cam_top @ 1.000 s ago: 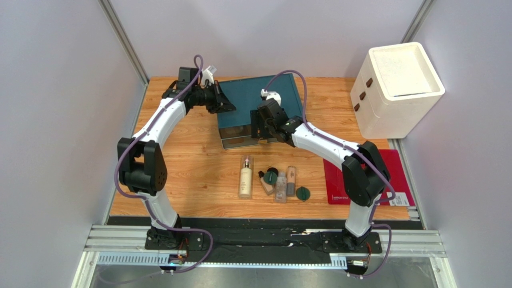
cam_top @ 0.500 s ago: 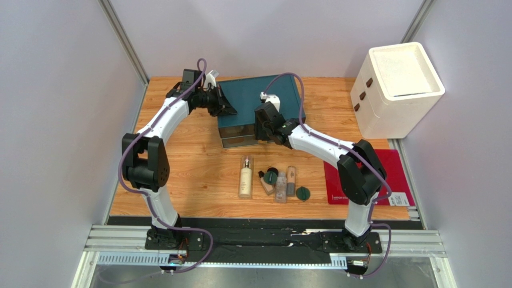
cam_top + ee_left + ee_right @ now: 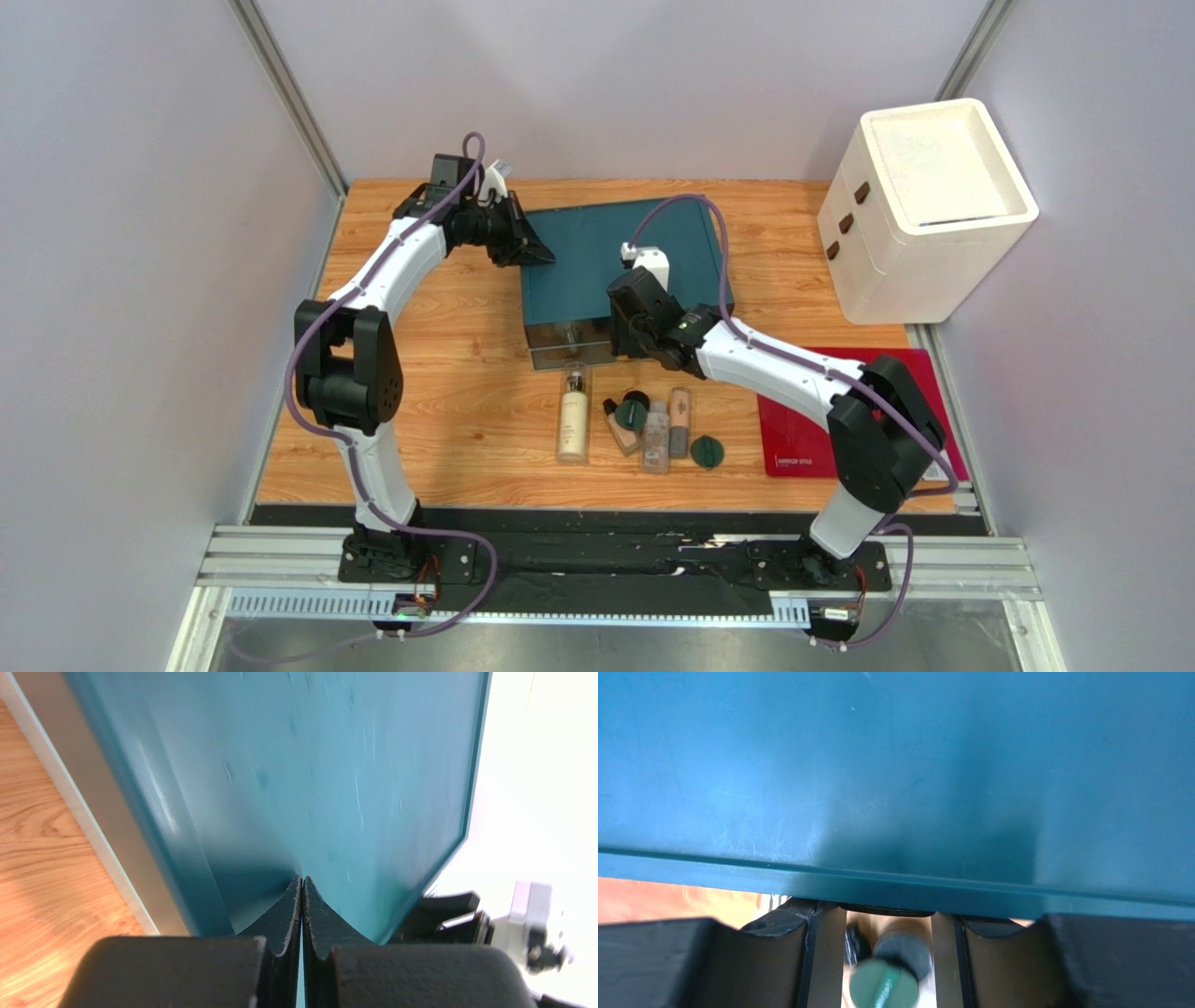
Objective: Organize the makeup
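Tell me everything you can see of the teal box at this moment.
The teal box is a flat-topped rectangular case. It looks like matte plastic, with faint scuffs on its top. It stands on the wooden table, toward the far side. Its near face shows a clear drawer front. The left gripper is shut, with its tips against the box's far-left edge. The right gripper is closed on the front lip. The box's contents cannot be seen.

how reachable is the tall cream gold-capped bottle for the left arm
Probably yes: bare wooden table separates it from the cream bottle, though its end effector, shut, sits at the teal box's corner.
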You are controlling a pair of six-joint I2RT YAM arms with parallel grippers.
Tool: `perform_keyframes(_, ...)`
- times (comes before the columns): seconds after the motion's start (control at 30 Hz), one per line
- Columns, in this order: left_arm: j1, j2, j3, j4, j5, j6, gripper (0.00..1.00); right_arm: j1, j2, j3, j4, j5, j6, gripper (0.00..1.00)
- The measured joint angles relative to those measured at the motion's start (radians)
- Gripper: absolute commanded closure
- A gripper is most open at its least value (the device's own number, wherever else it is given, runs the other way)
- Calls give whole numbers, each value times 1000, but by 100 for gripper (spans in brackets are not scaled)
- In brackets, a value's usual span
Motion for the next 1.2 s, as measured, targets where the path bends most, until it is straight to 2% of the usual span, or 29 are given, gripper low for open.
perform_keyframes(0.27,0,51,69,-24,5,-9,100,42,-76,-53,-69,2,27,100)
perform_keyframes(0.47,0,52,73,-27,6,-6,100,47,-68,-39,-87,28,31,100)
perform_keyframes(0.63,0,51,81,-37,5,6,100,35,29,78,-159,42,27,100)
perform_keyframes(0.97,-1,30,105,-71,-4,59,100,-65,212,300,-161,-27,-38,100)
perform_keyframes(1.07,-10,30,140,-108,-43,90,100,-82,227,318,-157,-42,-53,100)
perform_keyframes(1.2,-49,49,287,-231,-179,178,100,-87,227,318,-156,-54,-59,100)
